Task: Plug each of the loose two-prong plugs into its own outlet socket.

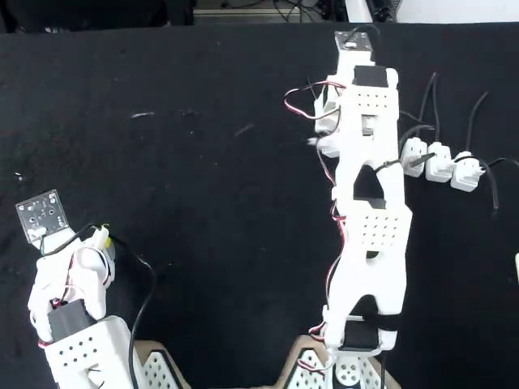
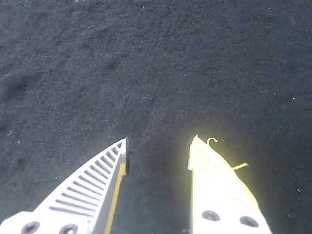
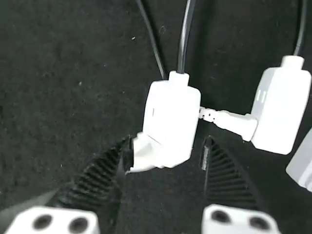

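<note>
In the right wrist view a white socket block (image 3: 170,117) lies on the black cloth with a black cord running away from it. A white plug piece (image 3: 144,156) sits at its near corner. My right gripper (image 3: 168,144) is open, its black fingers (image 3: 109,170) on either side of the block's near end, and a narrow gap shows on one side. A short link joins this block to a second white block (image 3: 280,112). From above, more white blocks (image 1: 438,162) lie to the right of the outstretched right arm (image 1: 369,203). My left gripper (image 2: 160,146) is open over bare cloth, low at the left (image 1: 101,239).
Black cords (image 1: 430,97) trail from the blocks toward the back right. A small grey square board (image 1: 42,215) is mounted on the left arm's wrist. The black cloth (image 1: 203,162) covers the table, with wide bare room in the middle and to the left.
</note>
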